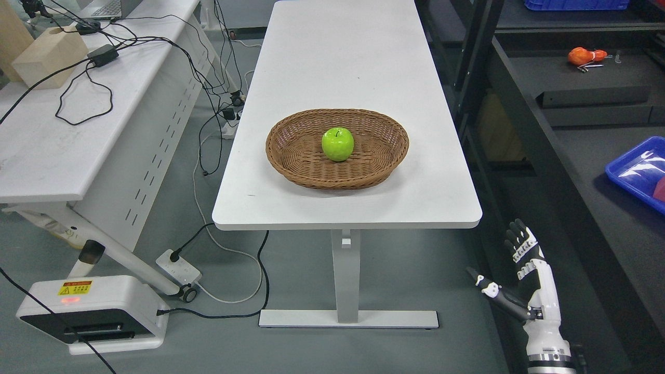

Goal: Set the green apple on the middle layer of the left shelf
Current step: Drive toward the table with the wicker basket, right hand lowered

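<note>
Apple (337,144): sat in basket (291,161), frame centre, untouched. Right hand (524,275): lower right, fingers spread, held nothing. You had pickup and shelving left, operator.

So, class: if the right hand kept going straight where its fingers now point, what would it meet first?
The right hand is open, fingers pointing up-picture, right of the white table. Probably the dark shelf edge first, not the green apple; depth is unclear.

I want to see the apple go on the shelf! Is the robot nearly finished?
Not yet. Nothing looks done: the green apple sits in the wicker basket on the white table. The right hand is open and empty, low beside the table. Reaching, grasping, carrying and placing the apple are all left.
</note>
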